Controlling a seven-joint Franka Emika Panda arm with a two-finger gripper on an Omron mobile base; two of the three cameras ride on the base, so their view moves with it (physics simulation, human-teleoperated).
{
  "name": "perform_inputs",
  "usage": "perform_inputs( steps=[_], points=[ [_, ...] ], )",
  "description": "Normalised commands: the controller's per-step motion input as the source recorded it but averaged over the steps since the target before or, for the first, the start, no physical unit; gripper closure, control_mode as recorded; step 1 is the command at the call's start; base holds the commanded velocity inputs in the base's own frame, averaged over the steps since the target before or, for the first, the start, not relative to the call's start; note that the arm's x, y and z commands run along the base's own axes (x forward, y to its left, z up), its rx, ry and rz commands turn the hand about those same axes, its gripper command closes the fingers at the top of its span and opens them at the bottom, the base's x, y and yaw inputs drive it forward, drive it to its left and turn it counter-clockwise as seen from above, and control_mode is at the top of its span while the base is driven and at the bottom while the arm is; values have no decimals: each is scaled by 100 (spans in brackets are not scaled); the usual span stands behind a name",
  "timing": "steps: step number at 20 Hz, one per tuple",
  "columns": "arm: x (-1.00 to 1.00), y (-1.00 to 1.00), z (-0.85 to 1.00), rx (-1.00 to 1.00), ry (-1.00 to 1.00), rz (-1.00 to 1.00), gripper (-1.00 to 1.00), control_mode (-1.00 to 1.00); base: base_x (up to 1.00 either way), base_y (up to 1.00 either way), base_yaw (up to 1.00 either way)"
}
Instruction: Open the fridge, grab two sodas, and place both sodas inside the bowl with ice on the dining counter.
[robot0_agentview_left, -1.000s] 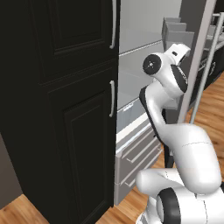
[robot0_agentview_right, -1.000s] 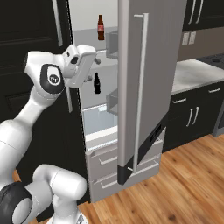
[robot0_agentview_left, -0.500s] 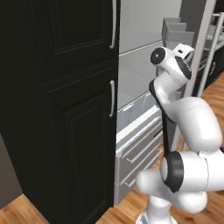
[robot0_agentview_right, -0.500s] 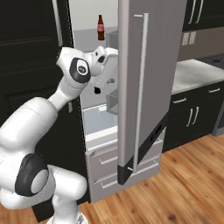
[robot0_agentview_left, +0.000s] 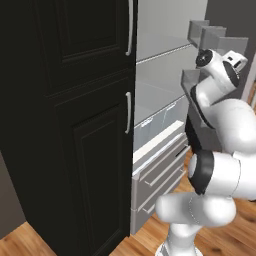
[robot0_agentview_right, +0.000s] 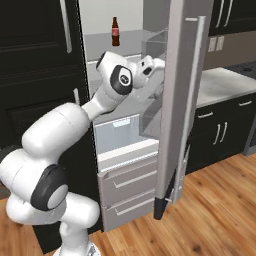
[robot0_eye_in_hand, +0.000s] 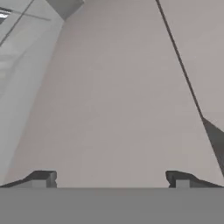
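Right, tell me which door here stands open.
The beige-grey fridge door with the long silver bar handle: it is swung wide, showing the pale shelves. The black panelled cabinet doors beside it are all shut.

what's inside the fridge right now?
The fridge stands open. A brown soda stands on the top shelf, with pale shelves, a clear bin and door bins below. The arm covers the middle shelf, so a second soda can't be confirmed. The gripper is open and empty.
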Motion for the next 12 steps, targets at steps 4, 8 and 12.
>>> perform_inputs(
  steps=[4, 8, 12],
  points=[
    [5, -100, -5, 11, 0, -10, -100, -100, 0, 0, 0],
    [4, -100, -5, 12, 0, -8, -100, -100, 0, 0, 0],
    [0, -100, 0, 12, -2, -4, -100, -100, 0, 0, 0]
  ],
)
